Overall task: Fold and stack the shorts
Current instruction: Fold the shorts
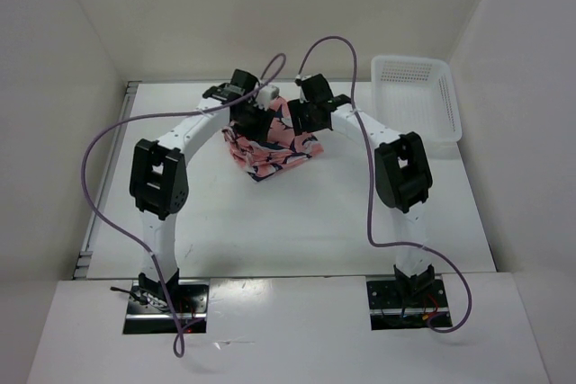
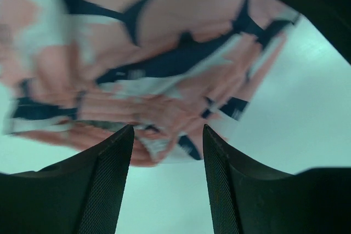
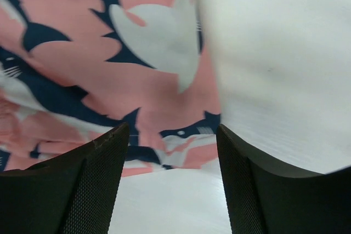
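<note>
The salmon-pink shorts [image 1: 272, 148] with navy-and-white shark print lie bunched in a folded heap at the middle back of the white table. My left gripper [image 1: 248, 120] hovers over their left part, my right gripper [image 1: 301, 114] over their right part. In the left wrist view the shorts [image 2: 164, 64] fill the upper frame, blurred, and the left gripper [image 2: 168, 135] is open with nothing between the fingers. In the right wrist view the shorts [image 3: 109, 69] lie ahead and left, and the right gripper [image 3: 173, 132] is open and empty above the fabric's edge.
A white plastic mesh basket [image 1: 418, 96] stands at the back right of the table [image 1: 270, 231]. White walls close in the back and both sides. Purple cables loop off both arms.
</note>
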